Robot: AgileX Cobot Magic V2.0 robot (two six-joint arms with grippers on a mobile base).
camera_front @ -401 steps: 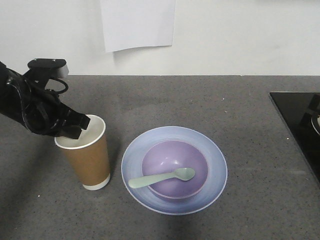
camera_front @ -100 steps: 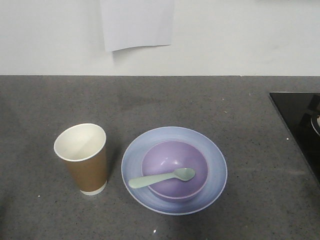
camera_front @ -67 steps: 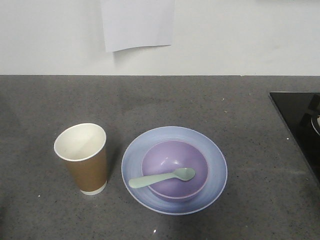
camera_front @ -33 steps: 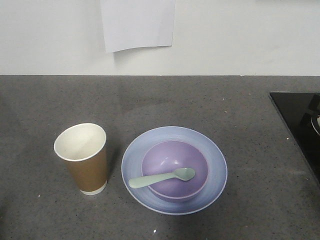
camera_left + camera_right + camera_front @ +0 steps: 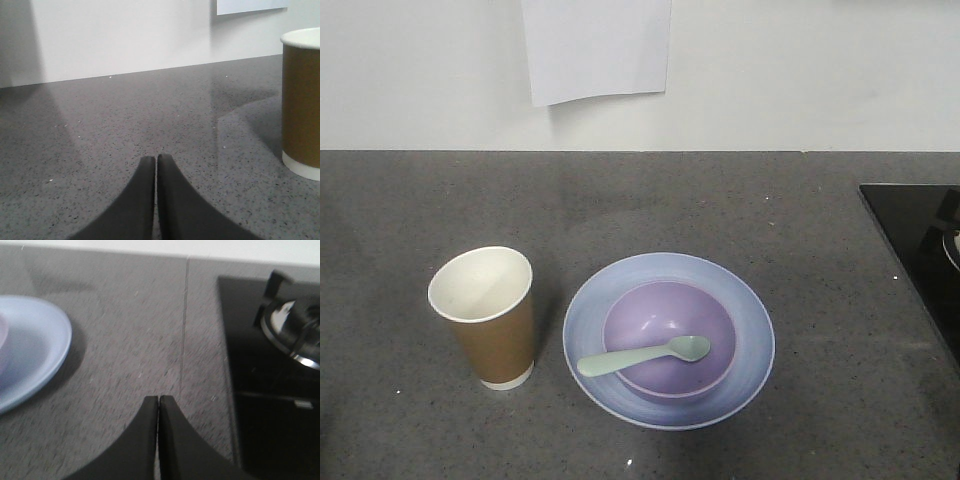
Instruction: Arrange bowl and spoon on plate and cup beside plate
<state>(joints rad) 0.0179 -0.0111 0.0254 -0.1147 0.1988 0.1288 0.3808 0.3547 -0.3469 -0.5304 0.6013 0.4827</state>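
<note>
Plate: the round pale blue-lavender plastic plate with a shallow raised rim (image 5: 751, 335) sits flat on the speckled dark grey stone counter (image 5: 720, 200), near the front edge of the front view. My right wrist camera catches its right rim at the left edge of that picture.

Bowl: the small round lavender-purple plastic bowl (image 5: 665, 318) stands upright in the middle of the plate, narrower than it, with a ring of plate showing all round.

Spoon: the small pale mint-green plastic spoon (image 5: 642, 355) lies across the bowl, scoop inside toward the right, handle running out over the bowl's front-left rim and ending above the plate.

Cup: the tapered brown paper cup with white base band and white inside (image 5: 488, 318) stands upright on the counter just left of the plate, apart from it.

My left claw (image 5: 156, 162): clenched on nothing, tips pressed together, low over bare counter. The cup stands to the right in its camera, apart from the tips.

My right claw (image 5: 158, 402): clenched, nothing between the tips, over the counter between the plate's rim and the glossy black cooktop (image 5: 270, 375).

Cooktop: a metal burner ring (image 5: 295, 330) sits on it; the picture is blurred there.

Wall: a white paper sheet (image 5: 596, 48) hangs on the white wall behind the counter.
</note>
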